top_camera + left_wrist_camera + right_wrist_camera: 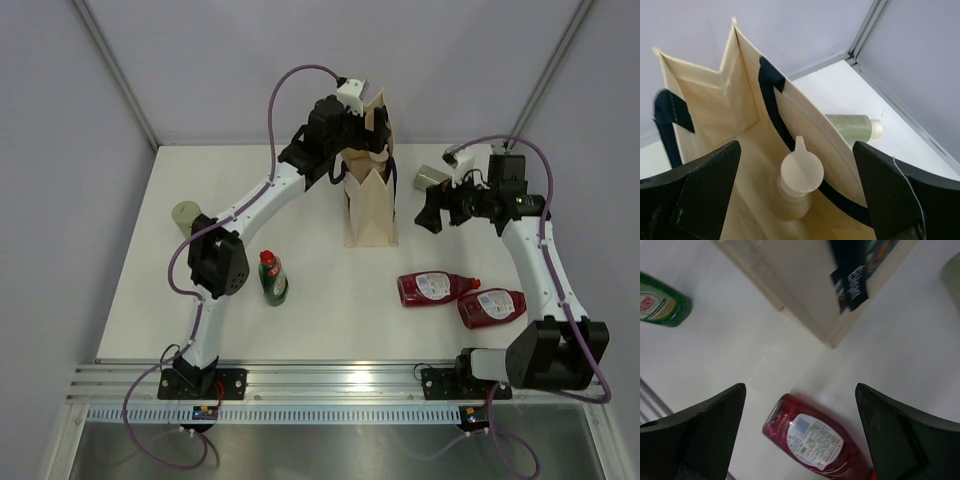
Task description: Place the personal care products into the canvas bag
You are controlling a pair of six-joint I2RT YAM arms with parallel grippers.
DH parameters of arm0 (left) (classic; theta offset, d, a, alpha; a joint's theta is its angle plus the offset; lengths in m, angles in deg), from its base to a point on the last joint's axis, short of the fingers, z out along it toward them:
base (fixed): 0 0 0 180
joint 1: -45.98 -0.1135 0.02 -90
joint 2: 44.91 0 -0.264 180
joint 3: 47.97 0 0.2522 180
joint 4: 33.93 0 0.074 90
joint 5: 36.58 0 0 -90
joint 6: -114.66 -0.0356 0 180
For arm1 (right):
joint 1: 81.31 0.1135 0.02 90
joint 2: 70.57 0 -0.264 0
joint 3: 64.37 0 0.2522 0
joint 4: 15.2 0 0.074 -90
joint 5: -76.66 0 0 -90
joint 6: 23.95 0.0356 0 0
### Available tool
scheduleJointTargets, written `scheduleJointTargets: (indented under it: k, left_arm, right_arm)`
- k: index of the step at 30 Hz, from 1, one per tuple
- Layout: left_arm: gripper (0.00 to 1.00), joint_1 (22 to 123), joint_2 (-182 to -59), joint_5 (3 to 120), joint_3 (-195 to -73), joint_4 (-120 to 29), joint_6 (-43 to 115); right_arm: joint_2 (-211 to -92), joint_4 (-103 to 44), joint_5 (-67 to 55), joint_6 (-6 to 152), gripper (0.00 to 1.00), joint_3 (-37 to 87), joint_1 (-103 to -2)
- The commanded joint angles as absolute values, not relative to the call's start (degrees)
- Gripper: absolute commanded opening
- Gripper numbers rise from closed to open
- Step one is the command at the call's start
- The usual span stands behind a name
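Note:
The canvas bag [370,205] stands upright at mid-table. My left gripper [370,138] hovers over its open mouth, jaws wide open. In the left wrist view my left gripper [796,170] is above the beige bottle [797,182], which stands inside the bag [710,100], untouched by the fingers. My right gripper [432,212] is open and empty, right of the bag and above the table. Below my right gripper [800,390] lies a dark red bottle [815,437]. Two dark red bottles [435,288] [492,306] lie at front right. The green bottle with the red cap [272,278] stands at front left.
One olive-grey bottle [187,214] is at the far left, another [430,177] lies just right of the bag, behind my right gripper; it shows past the bag wall [852,127]. The bag's dark mark [852,287] faces my right wrist camera. Grey walls enclose the table.

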State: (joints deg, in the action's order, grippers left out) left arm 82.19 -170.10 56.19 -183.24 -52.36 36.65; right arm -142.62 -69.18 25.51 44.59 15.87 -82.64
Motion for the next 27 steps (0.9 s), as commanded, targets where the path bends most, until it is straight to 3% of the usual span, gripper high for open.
scheduleJointTargets:
  k: [1,10,20,27]
  left_arm:
    - [0.99,80.35,-161.04,56.59,-186.97,-52.17,36.44]
    - [0.99,77.36,-138.73,61.42,-167.40,-54.37,37.67]
    - [0.99,75.69,-116.65,57.74,-137.33,-62.72,36.79]
    - [0.99,75.60,-104.51,51.14,-121.59,-59.82,44.78]
  right_arm:
    - [-150.79,-65.34,14.44,41.19,0.99,25.22,-85.43]
    - [-184.81,-87.57,9.69,12.62,1.00,58.87,-86.50]
    - [-203.98,-86.70,4.34,13.05,1.00,81.74,-86.50]
    - [-211.01,-87.49,3.62,11.38,1.00,85.97,-86.32]
